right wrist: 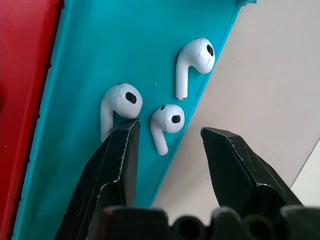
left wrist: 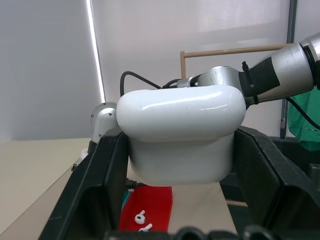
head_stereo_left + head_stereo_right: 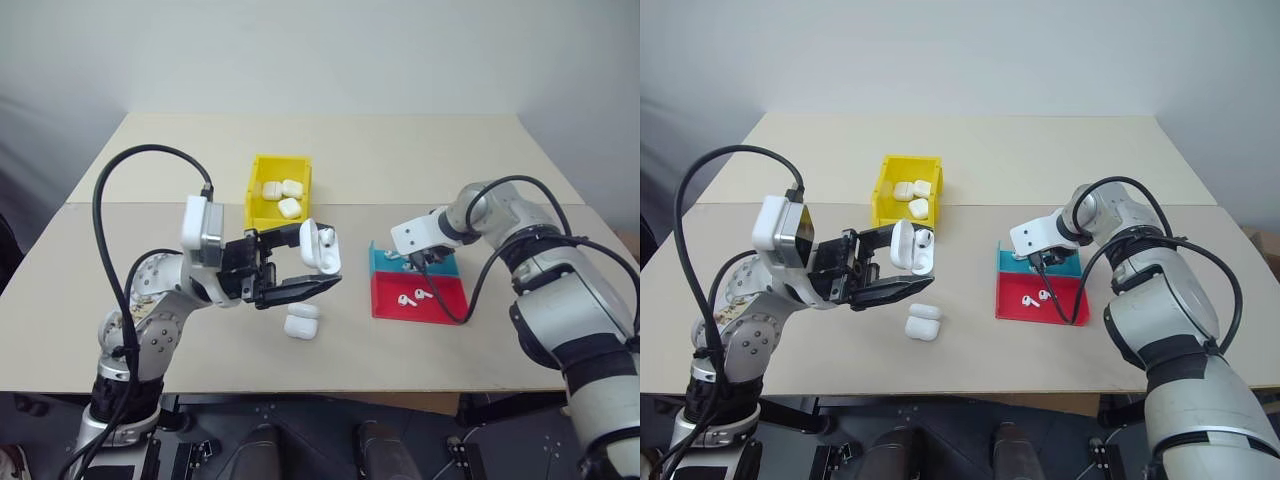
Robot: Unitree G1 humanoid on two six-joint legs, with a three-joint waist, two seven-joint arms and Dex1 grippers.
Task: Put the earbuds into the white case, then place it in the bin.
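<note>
Risk at the pick: we see three earbuds [image 1: 167,121] lying close together on the teal tray [image 1: 90,55]; closing on the middle one could nudge the neighbour [image 1: 118,105] that sits just beside one finger, or pinch two at once.
Risk at the edge: the middle earbud rests near the teal tray's rim, so a sideways push could tip it off onto the table [image 3: 470,165].
Risk at the case: the white case [image 3: 321,246] is glossy and held only by its sides, so in our judgement a jolt while loading could let it twist in the grip.
Right arm pose: we reach forward and down with the right gripper [image 1: 170,137] over the teal tray, fingers pointing steeply at the earbuds.
Right pincer: parted, with nothing between the fingers yet; the middle earbud lies just ahead of the gap.
Left arm pose: we hold the left gripper [image 3: 300,265] raised above the table, pointing across toward the right.
Left pincer: clamped on the white case, lid flipped up (one earbud seems to sit inside already).
Other earbuds: two more lie on the red tray [image 3: 445,305].
Spare cases: two closed cases lie on the table below the left gripper.
Bin: the bin [image 3: 258,205] stands beyond the left gripper and holds three cases.
</note>
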